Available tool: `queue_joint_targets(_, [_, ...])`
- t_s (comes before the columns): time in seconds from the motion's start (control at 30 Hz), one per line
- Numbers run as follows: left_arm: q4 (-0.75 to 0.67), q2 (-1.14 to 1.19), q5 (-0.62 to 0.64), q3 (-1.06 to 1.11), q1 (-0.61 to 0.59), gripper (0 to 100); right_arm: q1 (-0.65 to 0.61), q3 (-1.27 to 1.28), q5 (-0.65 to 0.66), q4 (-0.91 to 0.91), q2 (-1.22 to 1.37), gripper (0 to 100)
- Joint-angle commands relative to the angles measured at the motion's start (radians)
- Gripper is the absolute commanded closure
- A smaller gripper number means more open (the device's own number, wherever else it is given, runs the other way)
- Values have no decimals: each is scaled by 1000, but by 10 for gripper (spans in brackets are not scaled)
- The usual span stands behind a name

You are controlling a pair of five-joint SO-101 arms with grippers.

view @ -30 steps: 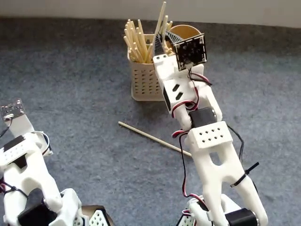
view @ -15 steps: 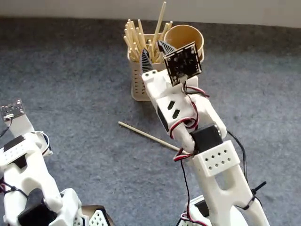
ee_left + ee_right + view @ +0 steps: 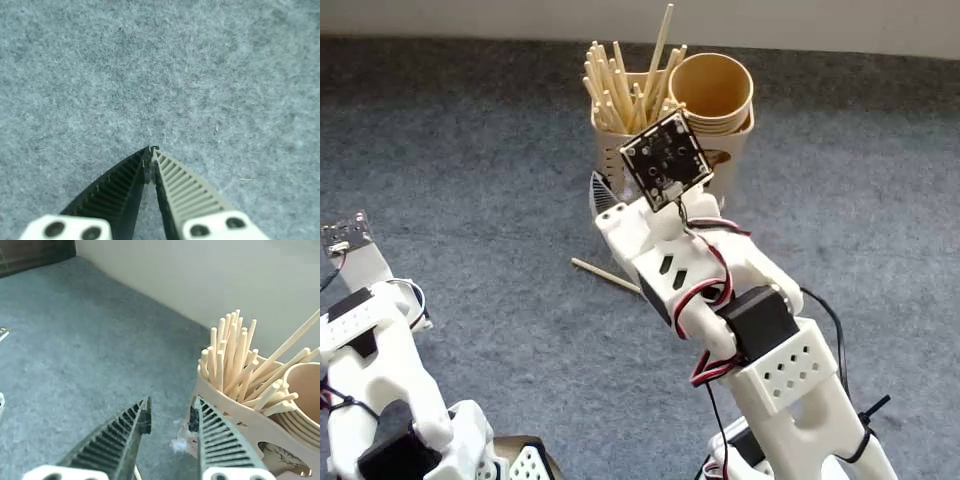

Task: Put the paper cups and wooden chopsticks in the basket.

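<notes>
Wooden chopsticks (image 3: 618, 85) and cups (image 3: 712, 92) stand in the basket (image 3: 608, 155); right gripper (image 3: 170, 416) gapes empty beside it, left gripper (image 3: 151, 150) clenched well away

I see fuzzy matt grey felt-like cloth (image 3: 470, 150) over the table. Pale round wooden chopsticks (image 3: 615, 90): bare, matt, no varnish visible. Tan paper cups (image 3: 712, 90): smooth, matt. Cream perforated plastic basket (image 3: 608, 145): smooth, slight sheen. White plastic right arm shell (image 3: 780, 370): matt. Right gripper (image 3: 170, 412) has ribbed plastic fingers (image 3: 125, 437), one black, one grey-beige. Left gripper (image 3: 151, 151) has the same ribbing.
</notes>
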Motion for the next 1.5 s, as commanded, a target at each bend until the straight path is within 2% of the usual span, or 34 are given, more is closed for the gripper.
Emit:
queue_joint_targets(0.0, [-11, -24, -8, -19, 4, 972, -38, -22, 52, 53, -21, 861])
queue_joint_targets(0.17, [-11, -24, -8, -19, 4, 972, -85, 44, 124, 90, 71, 861])
queue_joint_targets(0.77, [-11, -24, -8, -19, 4, 972, -82, 41, 130, 79, 599, 861])
queue_joint_targets(1.17, [-11, -24, -8, -19, 4, 972, -1, -114, 130, 38, 885, 861])
queue_joint_targets(1.37, [-11, -24, -8, -19, 4, 972, -1, -147, 249, 38, 987, 861])
queue_joint_targets(1.47, [-11, -24, -8, -19, 4, 972, -1, -147, 253, 38, 1017, 893])
